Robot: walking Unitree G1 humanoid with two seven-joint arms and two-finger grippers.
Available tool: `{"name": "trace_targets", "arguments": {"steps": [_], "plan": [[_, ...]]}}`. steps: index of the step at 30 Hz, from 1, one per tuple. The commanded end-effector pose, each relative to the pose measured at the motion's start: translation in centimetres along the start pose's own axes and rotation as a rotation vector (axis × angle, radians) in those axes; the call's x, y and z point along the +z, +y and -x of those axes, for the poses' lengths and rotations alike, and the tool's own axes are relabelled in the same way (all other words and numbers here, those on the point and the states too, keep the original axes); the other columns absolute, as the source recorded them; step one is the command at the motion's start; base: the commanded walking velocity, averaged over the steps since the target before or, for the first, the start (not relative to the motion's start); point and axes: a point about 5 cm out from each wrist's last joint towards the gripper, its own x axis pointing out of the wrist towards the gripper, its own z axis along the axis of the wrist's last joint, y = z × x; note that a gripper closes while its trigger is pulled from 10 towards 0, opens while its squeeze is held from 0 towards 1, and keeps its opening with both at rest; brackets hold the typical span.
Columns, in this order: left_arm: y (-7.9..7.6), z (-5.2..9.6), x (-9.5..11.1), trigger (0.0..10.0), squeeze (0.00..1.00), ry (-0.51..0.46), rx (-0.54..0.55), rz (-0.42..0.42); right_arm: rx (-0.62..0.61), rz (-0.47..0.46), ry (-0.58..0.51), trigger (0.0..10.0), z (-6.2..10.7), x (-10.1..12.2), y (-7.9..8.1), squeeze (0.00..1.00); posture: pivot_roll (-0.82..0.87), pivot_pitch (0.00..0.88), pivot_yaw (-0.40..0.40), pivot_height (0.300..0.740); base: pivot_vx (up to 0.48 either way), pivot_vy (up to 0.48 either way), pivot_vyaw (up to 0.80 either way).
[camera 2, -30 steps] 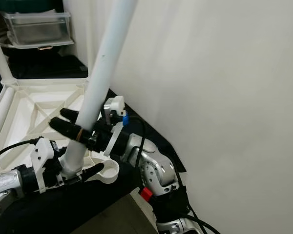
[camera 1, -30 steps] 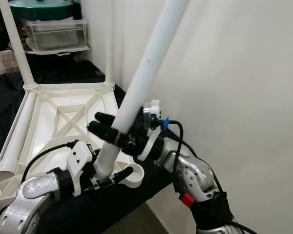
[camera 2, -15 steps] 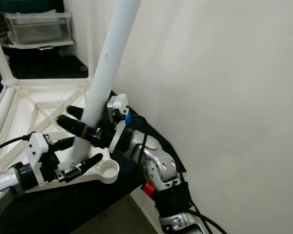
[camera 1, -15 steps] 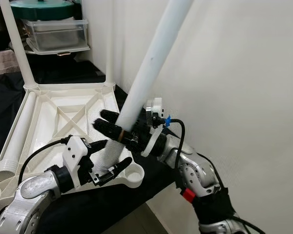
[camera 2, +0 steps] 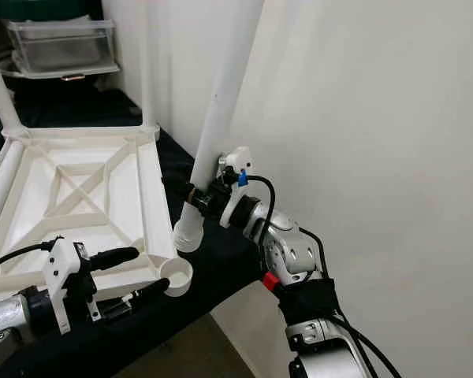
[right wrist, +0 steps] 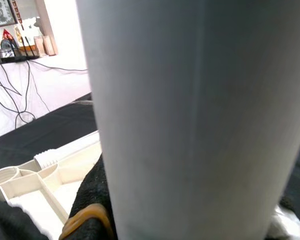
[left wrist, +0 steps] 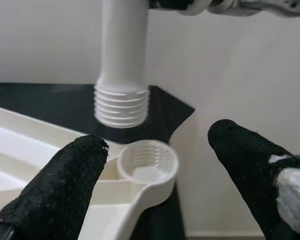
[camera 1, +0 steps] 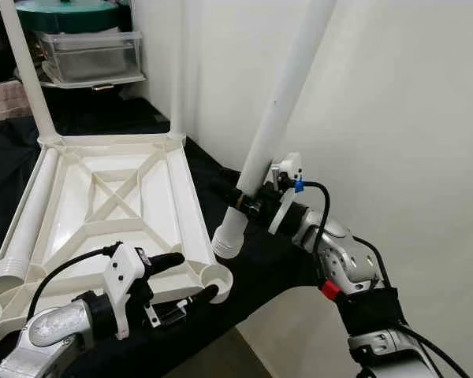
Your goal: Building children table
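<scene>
— White plastic tabletop (camera 1: 114, 201), upside down on the black-draped worktop (camera 1: 256, 272). Where against its near corner socket (camera 1: 218, 277)?

— Loose white leg (camera 1: 280, 118), tilted, threaded end (camera 1: 227, 242) hanging just above and beside that socket, off the tabletop's edge, not touching. Clamped low on its shaft by the right pincer (camera 1: 248, 201), fingers pressed against the tube.

— And the left pincer (camera 1: 185, 276)?

— Low in front of the socket, fingers (left wrist: 60, 192) spread wide, holding nothing; socket and threaded end framed between them in the wrist view.

— Other legs?

— Two upright at the tabletop's far corners: one (camera 1: 27, 75) at far left, one (camera 1: 176, 71) at far right beside the pale wall (camera 1: 394, 118). Another leg (camera 1: 27, 220) lying flat along the tabletop's left rim.

— Behind the tabletop?

— Clear plastic bin (camera 1: 91, 51) with a green lid (camera 1: 67, 12) stacked above it, well back from the socket.
</scene>
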Motion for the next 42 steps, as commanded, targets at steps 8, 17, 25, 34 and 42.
{"name": "trace_targets", "arguments": {"steps": [8,17,25,34,42], "plan": [[1.5,1.4,-0.9,10.0,0.00,0.027,0.201,0.023,0.005,0.041,0.031,0.0,1.7,-1.5,0.3,0.00,0.13,0.000,-0.126,0.740,0.000,0.000,0.00],[-0.3,2.7,-1.6,10.0,0.00,0.059,0.177,0.055,0.092,0.048,0.074,0.0,1.9,-2.9,1.1,0.00,0.16,0.000,-0.158,0.740,0.000,0.000,0.00],[-1.0,2.3,-1.6,10.0,0.00,0.050,0.165,0.076,0.146,0.067,0.058,0.0,0.4,-2.6,1.8,0.00,0.17,0.000,-0.163,0.740,0.000,0.000,0.00],[-0.1,3.1,-1.8,10.0,0.00,0.070,0.257,0.052,0.192,0.047,0.098,0.0,1.3,-3.7,2.5,0.00,0.17,0.000,-0.166,0.740,0.000,0.000,0.00],[-0.1,3.0,-1.7,10.0,0.00,0.071,0.250,0.053,0.197,0.027,0.099,0.0,1.6,-3.7,2.6,0.00,0.16,0.000,-0.164,0.740,0.000,0.000,0.00]]}}
